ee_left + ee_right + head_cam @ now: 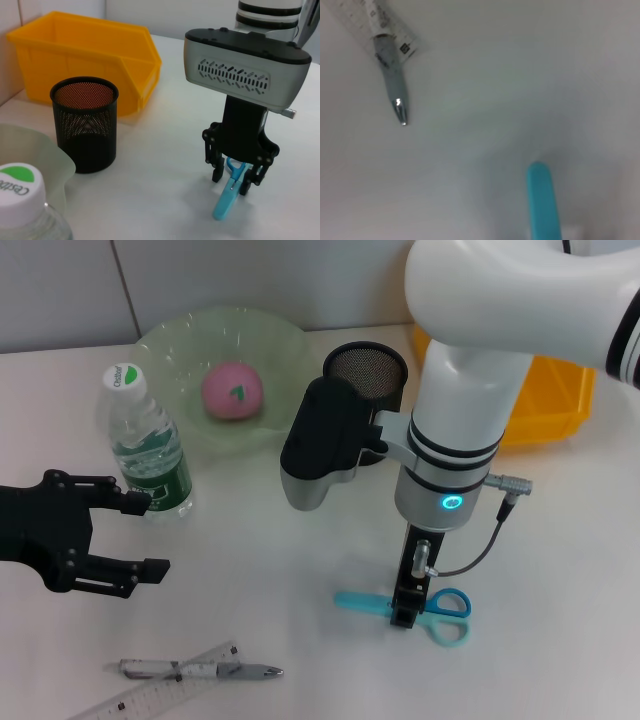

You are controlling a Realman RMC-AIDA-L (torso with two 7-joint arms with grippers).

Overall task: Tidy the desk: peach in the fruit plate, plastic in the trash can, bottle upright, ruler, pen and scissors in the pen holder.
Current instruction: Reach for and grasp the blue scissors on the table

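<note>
head: high, downward | wrists: low, close | shared: scissors [440, 608]

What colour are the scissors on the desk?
The scissors are light blue, turquoise on the sheath and one handle. The head view shows them best.

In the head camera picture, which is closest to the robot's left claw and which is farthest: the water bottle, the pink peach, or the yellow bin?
From the left gripper:
1. Water bottle, right beside its upper finger.
2. Peach, farther back in the green plate.
3. Yellow bin, far across on the robot's right.
</note>
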